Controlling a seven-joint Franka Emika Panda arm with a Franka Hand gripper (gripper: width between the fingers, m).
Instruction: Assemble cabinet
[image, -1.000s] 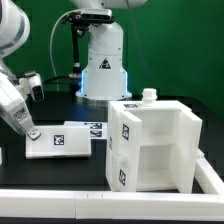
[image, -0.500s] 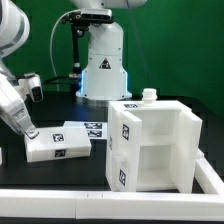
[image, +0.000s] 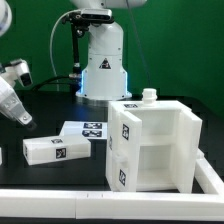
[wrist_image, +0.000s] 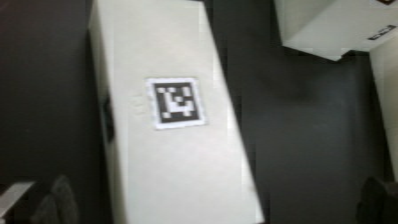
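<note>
The cabinet shell (image: 155, 145), a white open box with tags on its side, stands at the exterior view's right. A long white cabinet block (image: 55, 150) with tags lies flat on the black table to its left. My gripper (image: 20, 115) hangs above and left of that block, clear of it. In the wrist view the block (wrist_image: 178, 110) fills the middle, and my gripper (wrist_image: 214, 205) is open with one dark finger (wrist_image: 50, 200) wide on either side, touching nothing. A second white piece (wrist_image: 338, 30) shows at a corner.
The marker board (image: 92, 129) lies just behind the block, next to the shell. The robot base (image: 105, 65) stands behind both. A small white knob (image: 148, 95) sticks up from the shell's top. A white rail (image: 60, 205) runs along the table's front edge.
The gripper opened and let go of the long block, then rose up and to the exterior view's left. The block settled flat on the table, slightly nearer the front.
</note>
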